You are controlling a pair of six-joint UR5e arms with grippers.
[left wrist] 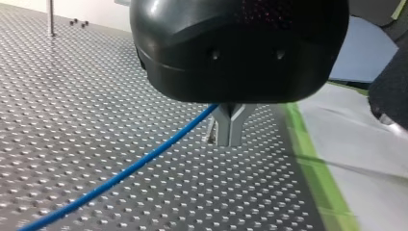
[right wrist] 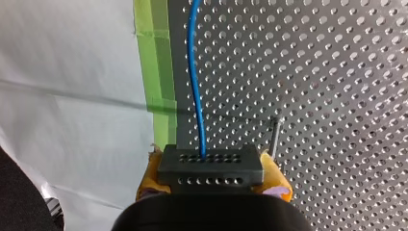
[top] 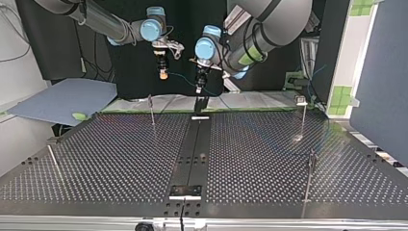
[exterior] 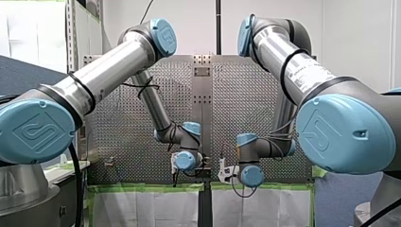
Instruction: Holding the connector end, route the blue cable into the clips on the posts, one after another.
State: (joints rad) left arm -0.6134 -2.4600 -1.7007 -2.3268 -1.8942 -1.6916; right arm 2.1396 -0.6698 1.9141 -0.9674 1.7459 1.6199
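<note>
The robot's right tool (right wrist: pixel 214 177) has its yellow pads (right wrist: pixel 153 171) clamped on the black connector (right wrist: pixel 210 162). From the connector the blue cable (right wrist: pixel 195 72) runs out over the perforated counter (right wrist: pixel 337 96). The left tool (left wrist: pixel 230 131) shows its metal tips pressed together, with the cable entering the fork above them (whether it is pinched there is unclear). Thin posts (top: pixel 152 109) stand well apart on the counter. Green tape (right wrist: pixel 156 57) edges it, with white sheeting (right wrist: pixel 72 96) beyond.

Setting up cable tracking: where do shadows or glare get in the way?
Right wrist view: a shadow band crosses the white sheet and green tape beside the blue cable. Front view: highlights streak my left arm. Top view: the cable barely shows against dark backdrop.
</note>
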